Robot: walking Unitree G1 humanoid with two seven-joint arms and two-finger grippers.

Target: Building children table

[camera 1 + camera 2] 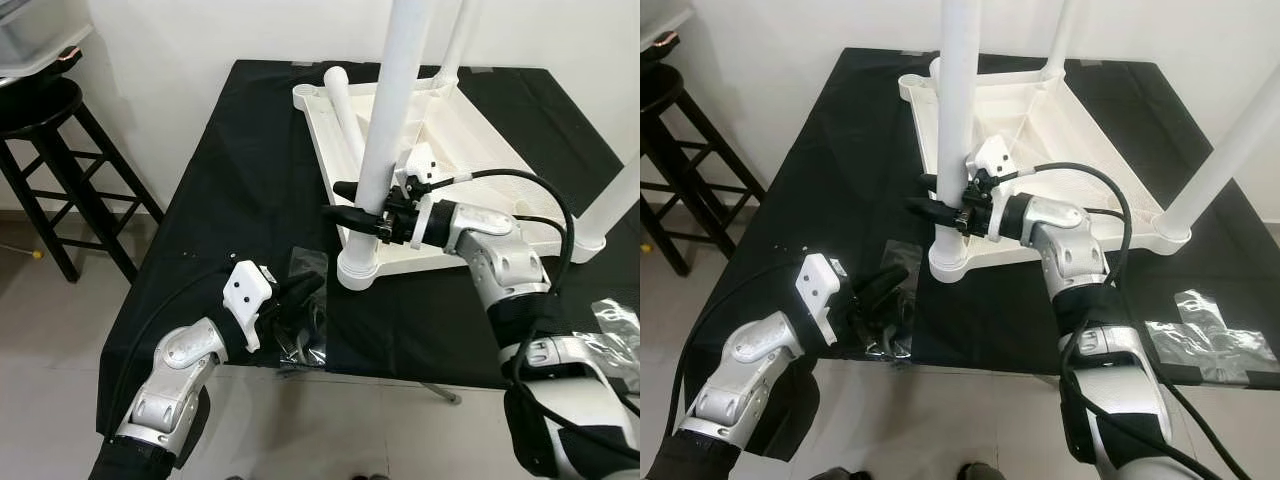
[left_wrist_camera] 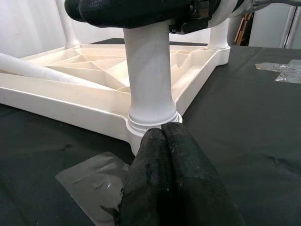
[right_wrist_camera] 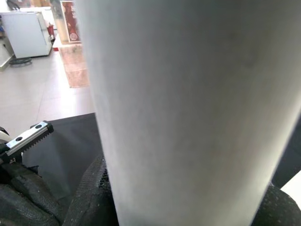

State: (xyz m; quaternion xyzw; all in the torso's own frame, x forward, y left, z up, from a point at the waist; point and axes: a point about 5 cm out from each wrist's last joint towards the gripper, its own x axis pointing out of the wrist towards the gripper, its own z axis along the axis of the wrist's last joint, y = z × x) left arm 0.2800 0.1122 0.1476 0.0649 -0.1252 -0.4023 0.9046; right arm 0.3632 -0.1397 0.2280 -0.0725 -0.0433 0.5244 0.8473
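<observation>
Upside-down white plastic children's table top (image 1: pixel 470 140) lying on a table draped in black cloth (image 1: pixel 230 160), ribbed underside up. Three legs standing in corner sockets; a fourth, loose leg (image 1: pixel 340 110) lying across the ribs at the far left corner. Right gripper (image 1: pixel 352 212) clamped around the near-left leg (image 1: pixel 390 120) a little above its socket (image 1: pixel 360 268), fingers wrapping the tube on both sides, probably to press or twist it home while the top stays flat on the cloth. Left gripper (image 1: pixel 298 293) low at the near edge of the cloth, fingers (image 2: pixel 174 183) pressed together with nothing between them, tips aimed at the socket and just short of it, likely ready to brace the corner. Crumpled clear plastic wrap (image 1: pixel 305 340) under and beside the left gripper, more of it (image 1: pixel 1215 335) on the cloth to the right. Black wooden stool (image 1: pixel 60 150) to the left by the white wall, pale tiled floor below. Judged stage: third leg being seated, one leg left to fit.
</observation>
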